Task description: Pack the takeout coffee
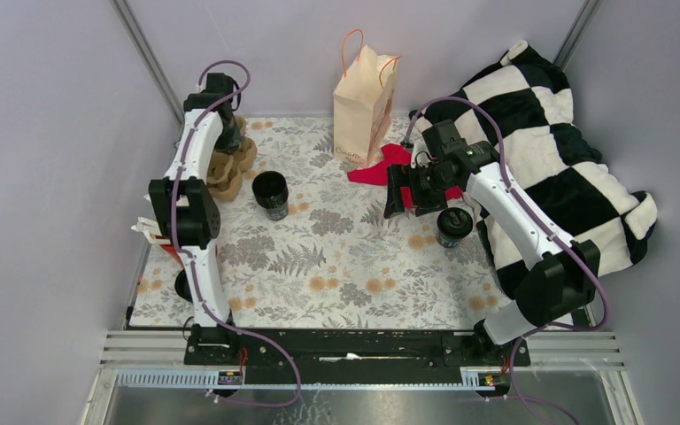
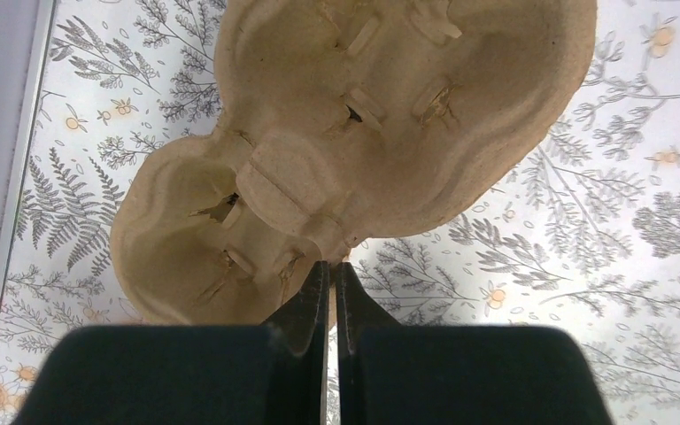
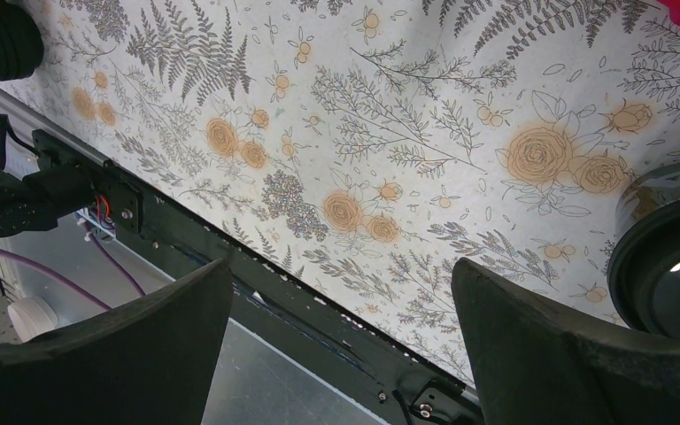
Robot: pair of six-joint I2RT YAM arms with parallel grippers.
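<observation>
Standing upright: black lidded coffee cup [image 1: 453, 226], tapered.

Cup tray [image 2: 381, 115] moulded paper pulp, matt, fibrous and rough, worktop [image 3: 390, 115] under smooth matt floral-print sheet, takeout coffee [image 3: 668, 266] lid glossy black plastic with highlight, paper bag [image 1: 363, 106] tan matt paper, blanket [image 1: 567, 150] soft checked fleece-like cloth
</observation>
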